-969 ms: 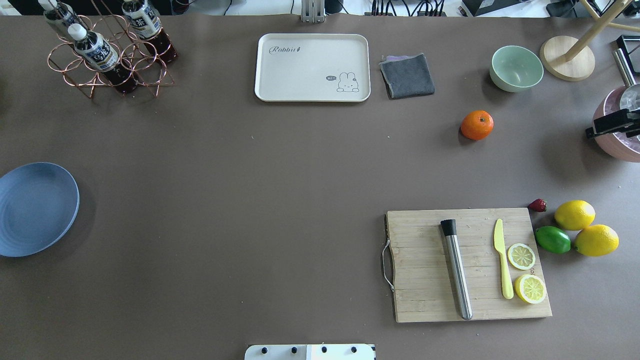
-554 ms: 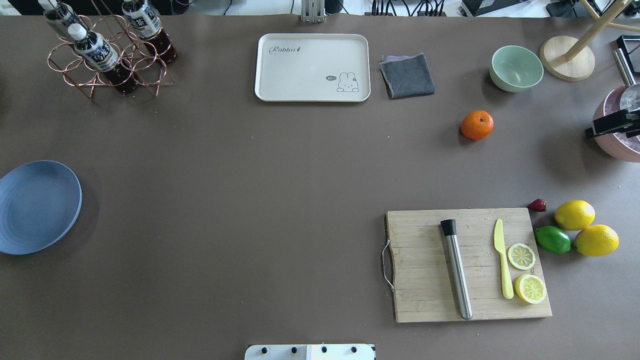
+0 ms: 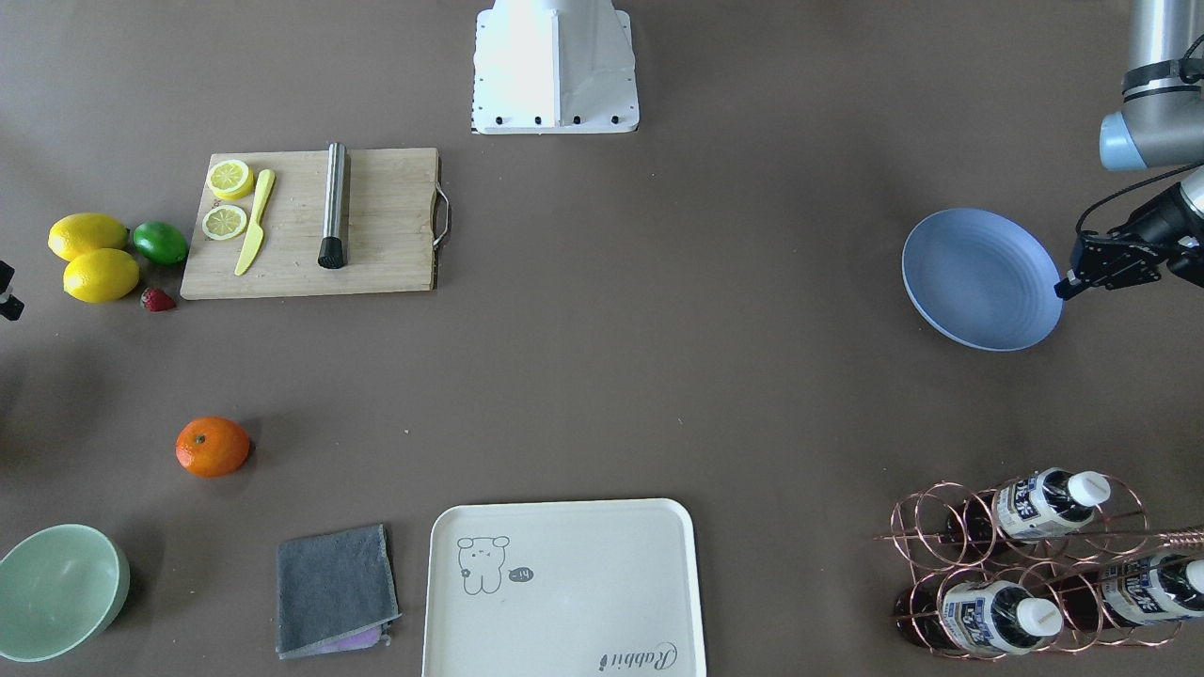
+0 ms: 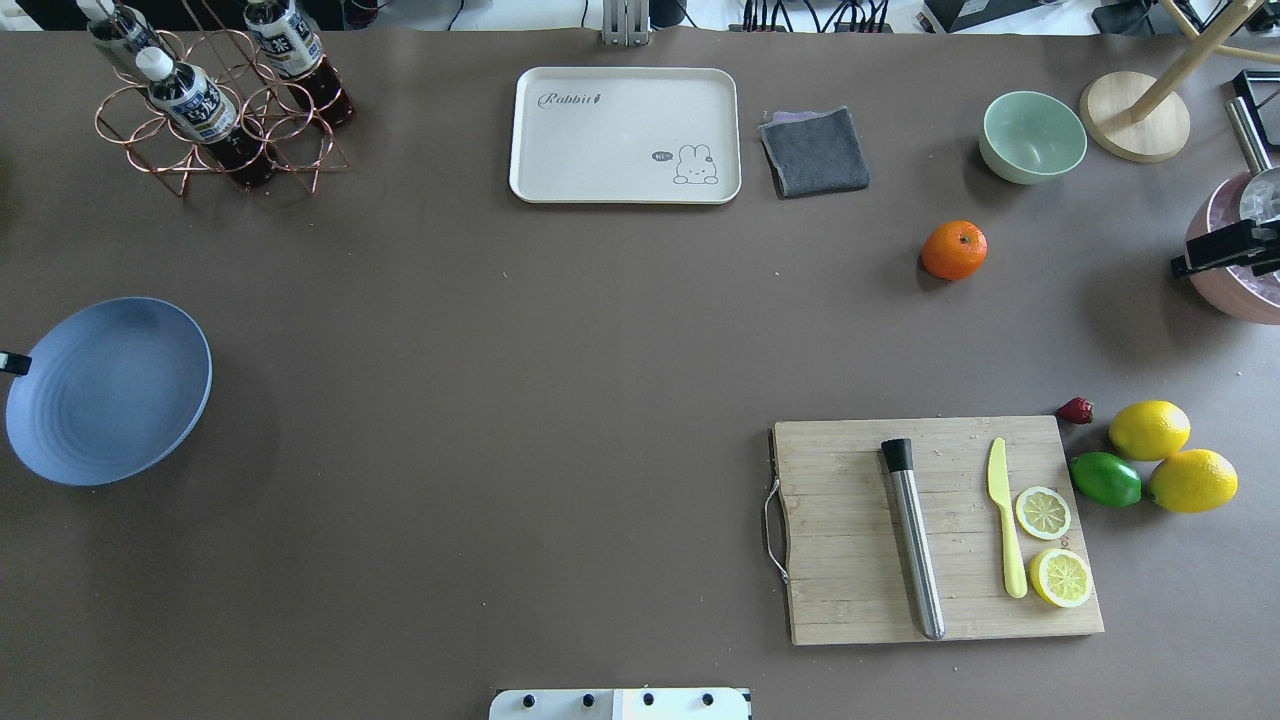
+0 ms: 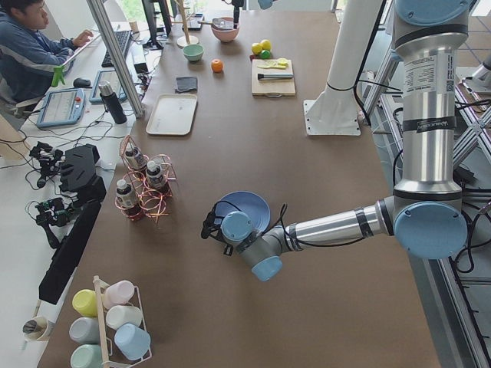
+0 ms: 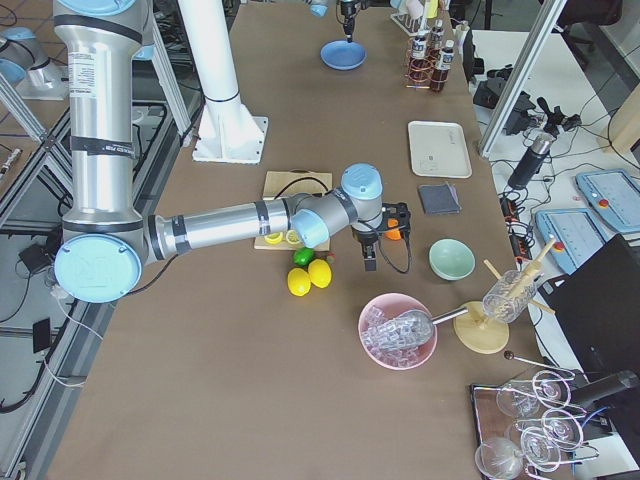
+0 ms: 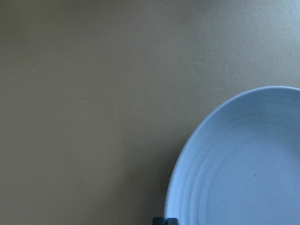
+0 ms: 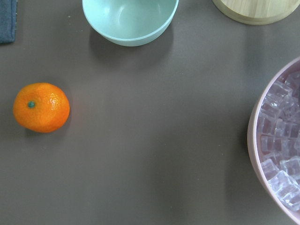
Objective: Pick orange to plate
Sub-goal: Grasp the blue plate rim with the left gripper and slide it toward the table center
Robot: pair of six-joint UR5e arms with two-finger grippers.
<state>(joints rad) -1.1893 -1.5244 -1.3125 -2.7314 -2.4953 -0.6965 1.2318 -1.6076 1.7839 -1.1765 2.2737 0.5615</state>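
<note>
Facing view: left gripper point(image 3: 1068, 284) jaws clamped on the plate point(image 3: 978, 282) rim; orange point(image 3: 213, 447) far across the table point(image 3: 658, 329).
Overhead: right gripper point(image 4: 1182, 266) apart from orange; cannot tell whether its jaws are parted.
Right wrist: orange near mint bowl point(image 8: 130, 21).

We are seeing the orange point(image 4: 953, 250) sitting on the brown table point(image 4: 500, 400), round and bright, its green stem dot facing up, off to the robot's right of the cream tray point(image 4: 620, 120) and slightly nearer the robot. The light-blue plate point(image 4: 110, 392), faintly ringed, is hanging tilted above the table, well to the tray's left, with the left gripper point(image 3: 1063, 288) pinching its rim.
</note>
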